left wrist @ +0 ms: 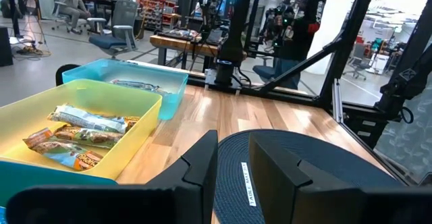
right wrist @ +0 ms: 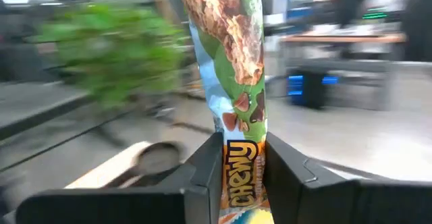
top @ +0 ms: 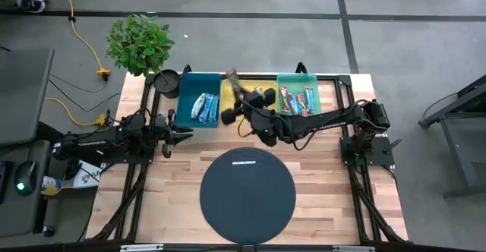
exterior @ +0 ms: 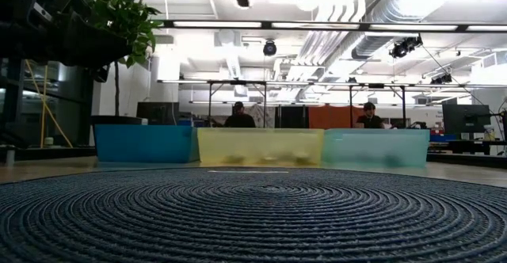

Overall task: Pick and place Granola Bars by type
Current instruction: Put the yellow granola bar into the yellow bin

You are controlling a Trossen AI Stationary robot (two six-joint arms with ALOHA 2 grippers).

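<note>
- The right gripper was up over the yellow bin, and its jaws pinched a snack bar standing up between them.
- The left gripper waited well above the table, near the blue bin. Its jaws were close together with nothing in them.
- More bars lay in the yellow bin.
- Other bars lay in the green bin.

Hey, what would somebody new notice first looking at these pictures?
Probably the Chewy granola bar, pinched upright in the right end effector above the yellow bin. Next, the row of teal bin, yellow bin and green bin along the table's far edge, with the big dark round mat in front.
</note>
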